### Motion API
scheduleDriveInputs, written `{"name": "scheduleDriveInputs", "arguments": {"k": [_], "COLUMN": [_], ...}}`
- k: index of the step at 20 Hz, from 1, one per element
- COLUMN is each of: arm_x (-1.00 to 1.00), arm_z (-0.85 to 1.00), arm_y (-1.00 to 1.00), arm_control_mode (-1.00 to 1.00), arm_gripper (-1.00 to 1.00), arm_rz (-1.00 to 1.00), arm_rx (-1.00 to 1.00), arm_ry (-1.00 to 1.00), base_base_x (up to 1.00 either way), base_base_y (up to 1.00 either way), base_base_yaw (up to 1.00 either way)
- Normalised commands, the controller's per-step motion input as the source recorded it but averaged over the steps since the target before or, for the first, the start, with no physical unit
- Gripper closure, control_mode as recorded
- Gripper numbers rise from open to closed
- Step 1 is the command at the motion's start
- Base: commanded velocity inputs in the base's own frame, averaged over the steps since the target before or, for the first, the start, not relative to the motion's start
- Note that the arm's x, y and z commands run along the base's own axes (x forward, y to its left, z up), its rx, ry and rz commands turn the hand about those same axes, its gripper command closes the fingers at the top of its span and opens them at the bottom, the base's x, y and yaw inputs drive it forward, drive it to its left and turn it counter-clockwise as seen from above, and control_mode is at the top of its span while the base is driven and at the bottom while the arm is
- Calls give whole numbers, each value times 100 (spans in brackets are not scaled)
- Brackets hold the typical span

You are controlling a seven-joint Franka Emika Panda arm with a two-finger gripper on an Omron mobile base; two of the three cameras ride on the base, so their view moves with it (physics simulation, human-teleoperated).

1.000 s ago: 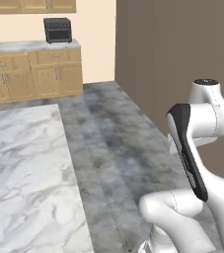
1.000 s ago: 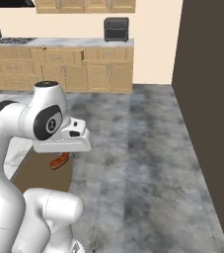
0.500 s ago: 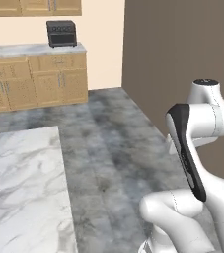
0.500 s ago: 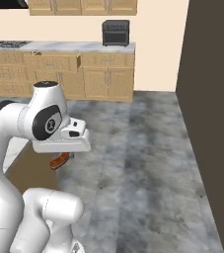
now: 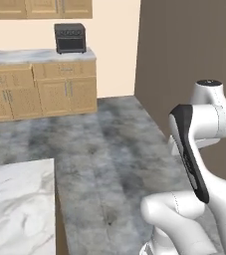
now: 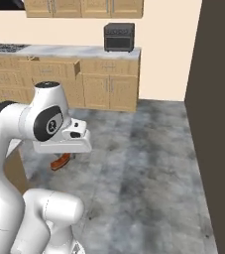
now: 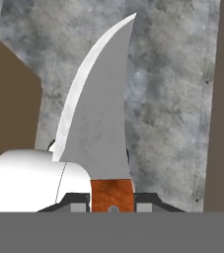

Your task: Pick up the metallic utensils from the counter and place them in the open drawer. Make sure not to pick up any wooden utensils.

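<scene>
The arm (image 6: pixel 20 149) is glossy white, built of rounded, swollen segments joined at dark grey to black joints. One shoulder joint carries a round black cap with a small pale mark (too small to read). A long black strip runs down a link (image 5: pixel 190 149). The hand housing (image 6: pixel 67 141) is boxy and white.

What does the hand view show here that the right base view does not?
Hand view alone: the knife's silver blade, curving to a point over the grey floor, and the hand shut on the knife's reddish-brown handle. Right base view alone: the wall cabinets, the black toaster oven on the far marble top, and the stove. Both: the reddish-brown handle and the grey floor.
</scene>
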Motion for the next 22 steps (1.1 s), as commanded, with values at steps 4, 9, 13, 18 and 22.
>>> {"name": "scheduleDriveInputs", "arguments": {"k": [4, 9, 13, 18, 22], "arm_x": [0, 0, 0, 0, 0], "arm_z": [0, 0, 0, 0, 0], "arm_y": [0, 0, 0, 0, 0], "arm_control_mode": [100, 100, 100, 100, 100], "arm_gripper": [100, 100, 100, 100, 100], "arm_rz": [0, 0, 0, 0, 0], "arm_rx": [0, 0, 0, 0, 0], "arm_ry": [0, 0, 0, 0, 0], "base_base_x": [100, 100, 100, 100, 100], "base_base_y": [-14, -15, -18, -16, -23], "base_base_yaw": [20, 20, 25, 29, 33]}}
